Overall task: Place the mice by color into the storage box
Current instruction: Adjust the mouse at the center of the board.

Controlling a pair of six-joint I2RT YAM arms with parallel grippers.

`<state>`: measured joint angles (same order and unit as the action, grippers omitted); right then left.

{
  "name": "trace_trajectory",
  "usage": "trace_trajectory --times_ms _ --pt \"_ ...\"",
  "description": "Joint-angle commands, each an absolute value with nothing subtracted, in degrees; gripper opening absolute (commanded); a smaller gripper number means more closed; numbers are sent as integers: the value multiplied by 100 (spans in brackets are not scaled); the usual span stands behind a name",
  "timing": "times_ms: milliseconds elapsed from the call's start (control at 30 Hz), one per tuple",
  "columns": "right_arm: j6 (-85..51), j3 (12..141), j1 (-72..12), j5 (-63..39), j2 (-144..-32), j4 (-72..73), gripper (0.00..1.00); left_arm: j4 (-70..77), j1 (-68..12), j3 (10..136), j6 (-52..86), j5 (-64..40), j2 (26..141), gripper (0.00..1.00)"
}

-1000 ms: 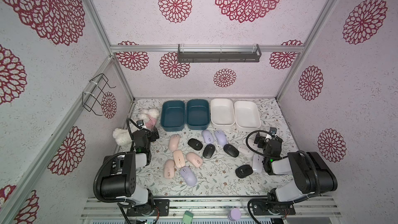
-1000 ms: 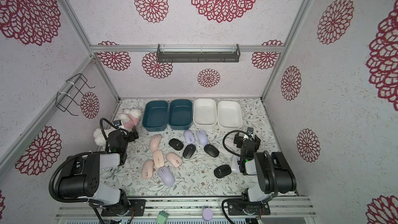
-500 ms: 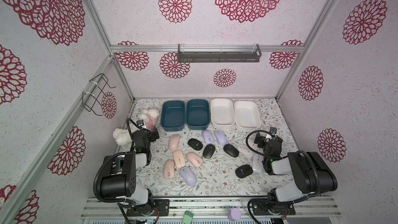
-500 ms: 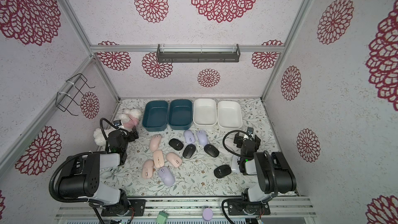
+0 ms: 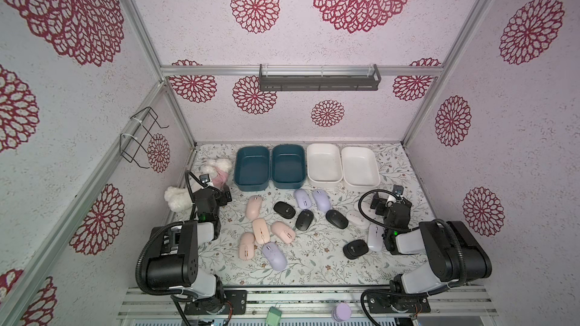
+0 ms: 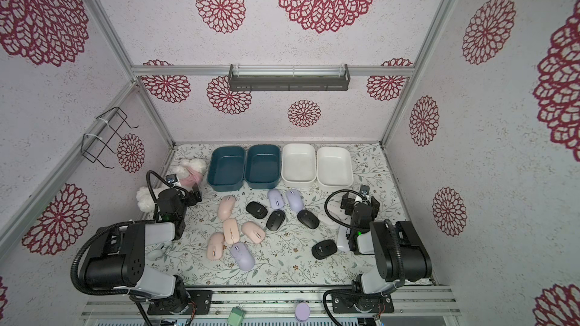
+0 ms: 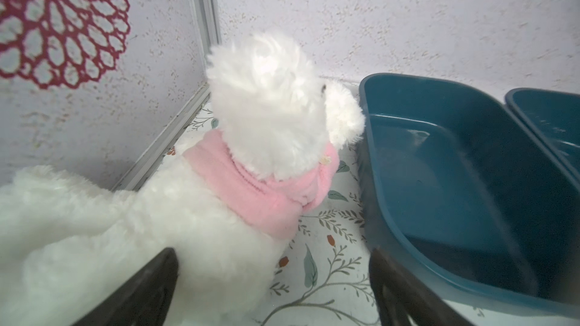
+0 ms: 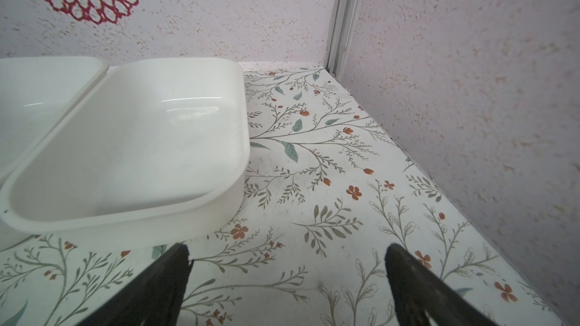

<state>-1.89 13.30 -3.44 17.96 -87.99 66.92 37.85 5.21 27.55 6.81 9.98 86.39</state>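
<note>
Closest to me, on the metal rail at the front, sits a small round lavender thing [image 5: 342, 311]; I cannot tell what it is. Next comes the flowery table cover [image 5: 314, 271]. All the small smooth oval computer mice I can see lie on it, and none is in a box. The nearest is a lavender mouse [image 5: 274, 257], right beside a bunch of three peach-pink mice [image 5: 261, 231]. A fourth pink mouse [image 5: 254, 207] lies a bit farther back. On the right side a shiny black mouse [image 5: 355, 249] lies just beside a white mouse [image 5: 375, 237], which my right arm partly hides. Three other black mice [image 5: 304, 220] and two other lavender mice [image 5: 303, 199] are in the middle.

My left gripper [image 7: 273, 265] has its fingers wide apart and holds nothing. It points at a fluffy white plush toy in a pink top [image 7: 266, 105], which is no mouse. My right gripper [image 8: 287, 255] is spread wide too, with only bare cover between its fingers.

At the very back stand two dark teal plastic boxes [image 5: 252, 187] and two white plastic boxes [image 5: 324, 180], side by side. All four look empty. So I think the sorting has not begun: every mouse has yet to go in by color
</note>
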Motion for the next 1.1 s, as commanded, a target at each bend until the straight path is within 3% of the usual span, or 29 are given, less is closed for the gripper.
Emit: trace_trajectory --times_ms 0,233,367,467,533,633,767,900,967,1067 --pt "-105 1502 -369 1967 -8475 6581 99 2612 171 3458 357 1490 8043 97" --pt "52 1970 -706 2501 -7126 5060 99 1329 -398 4361 595 1781 6887 97" --pt "-496 3423 -976 2954 -6216 2327 99 -512 -475 5881 1665 1525 6627 97" --pt "-1138 4549 -958 2329 -6065 503 99 -1925 -423 7152 2411 866 6743 97" --pt "-1837 4723 -923 2078 -5862 254 99 -2070 -393 7501 2377 -8 6804 97" --pt "-2356 4448 -870 1941 -5475 408 94 -1392 -341 7167 3285 -269 6682 97" --pt "-2266 5239 -878 1727 -6011 -917 84 -586 -99 6823 3937 -791 6687 97" --pt "-2134 5736 -952 1428 -6672 -1895 75 -1040 -314 7279 3955 -1069 7068 97" --pt "-1851 5732 -1097 853 -6934 -1987 62 -1354 -612 7455 3914 -949 7295 99" --pt "-1613 5826 -1512 576 -7398 -2275 64 -1482 -1185 7464 3887 -1068 7668 97"
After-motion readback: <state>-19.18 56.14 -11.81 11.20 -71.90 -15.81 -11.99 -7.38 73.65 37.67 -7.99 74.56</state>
